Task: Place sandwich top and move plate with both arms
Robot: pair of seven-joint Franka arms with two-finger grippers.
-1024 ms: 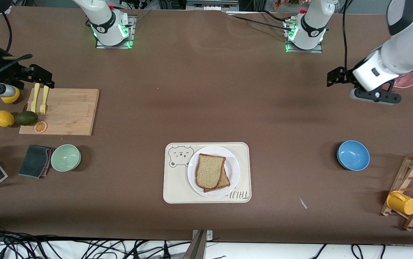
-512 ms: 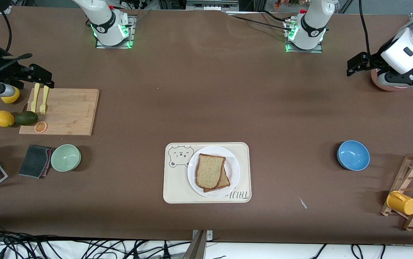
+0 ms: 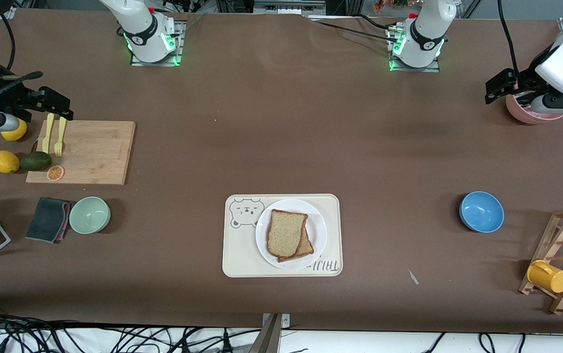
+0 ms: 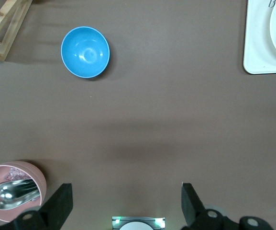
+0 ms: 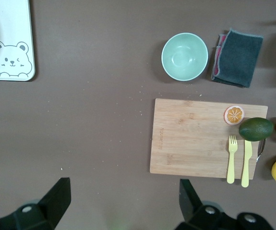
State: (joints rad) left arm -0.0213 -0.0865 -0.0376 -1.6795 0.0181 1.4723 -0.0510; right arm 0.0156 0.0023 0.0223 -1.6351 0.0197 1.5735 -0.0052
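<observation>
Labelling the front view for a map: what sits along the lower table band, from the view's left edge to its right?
Dark cloth → green bowl → cream tray → blue bowl → yellow mug.

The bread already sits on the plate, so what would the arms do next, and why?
Probably both arms swing in toward the plate. The sandwich top already lies on it, on the cream tray, while the left gripper and right gripper hang open at the table's ends, holding nothing.

Right claw point(image 5: 123, 203) open over table; cutting board point(image 5: 202, 139), green bowl point(image 5: 184, 56) below.
</observation>
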